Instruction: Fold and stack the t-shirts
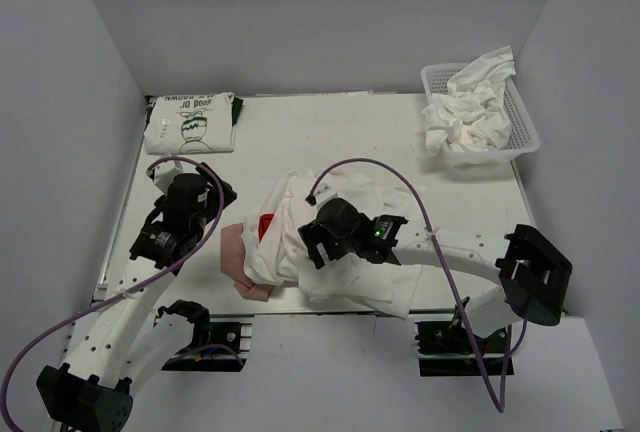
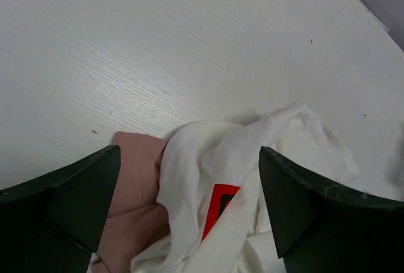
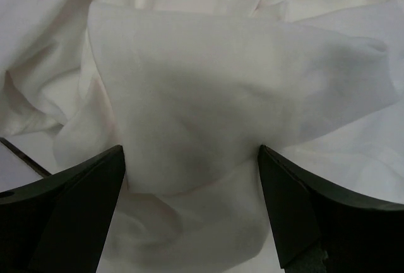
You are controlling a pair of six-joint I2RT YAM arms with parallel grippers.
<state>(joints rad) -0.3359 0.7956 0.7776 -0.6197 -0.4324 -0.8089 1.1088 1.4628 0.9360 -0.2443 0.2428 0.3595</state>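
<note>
Left gripper [image 2: 189, 153] and right gripper [image 3: 189, 150] gape, empty; crumpled white t-shirt [image 1: 285, 242] hugs the table [image 1: 330, 132]'s near edge; room beyond.

White shirt [image 2: 278, 159] (red patch) over pink shirt [image 2: 136, 178]; jaws apart.

Tabletop [image 2: 158, 45]: white, matt, fine linear grain like painted wood. White shirt [image 3: 221, 96]: soft thin cloth, matt, creased. Pink shirt [image 2: 136, 184]: same matt cloth, smoother. Basket [image 1: 528, 122], far right corner: white plastic mesh. Fingers [image 2: 69, 203]: dark matt plastic, smooth.
</note>
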